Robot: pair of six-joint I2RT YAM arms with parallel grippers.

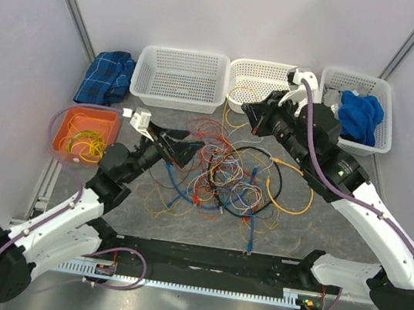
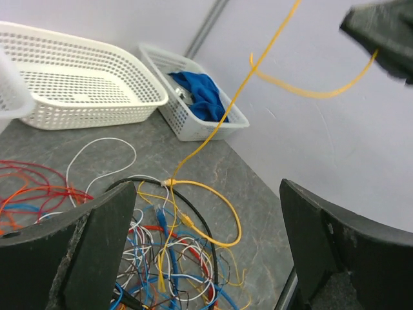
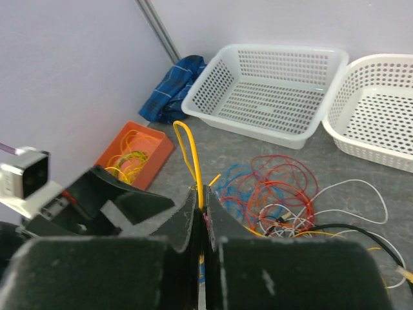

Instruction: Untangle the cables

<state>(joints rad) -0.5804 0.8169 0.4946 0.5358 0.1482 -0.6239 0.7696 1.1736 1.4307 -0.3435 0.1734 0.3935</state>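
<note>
The cables (image 1: 227, 177) lie in a jumble of red, orange, blue, white and yellow wires on the grey table, with a thicker black loop (image 1: 278, 183) on their right. My right gripper (image 1: 247, 114) is raised above the pile's far side, shut on a yellow cable (image 3: 191, 152) that loops up from its fingertips (image 3: 201, 194). That yellow cable (image 2: 219, 116) rises slack from the pile towards the right gripper (image 2: 381, 35). My left gripper (image 1: 190, 152) is open and empty, raised above the pile's left edge, with the tangle (image 2: 174, 252) below its fingers (image 2: 97, 245).
Three white baskets (image 1: 179, 81) stand along the back; the right one holds a blue cloth (image 1: 359, 115). An orange tray (image 1: 63, 129) with yellow wires sits at the left, a blue plaid cloth (image 1: 105, 77) behind it. A black rail (image 1: 214, 261) runs along the front edge.
</note>
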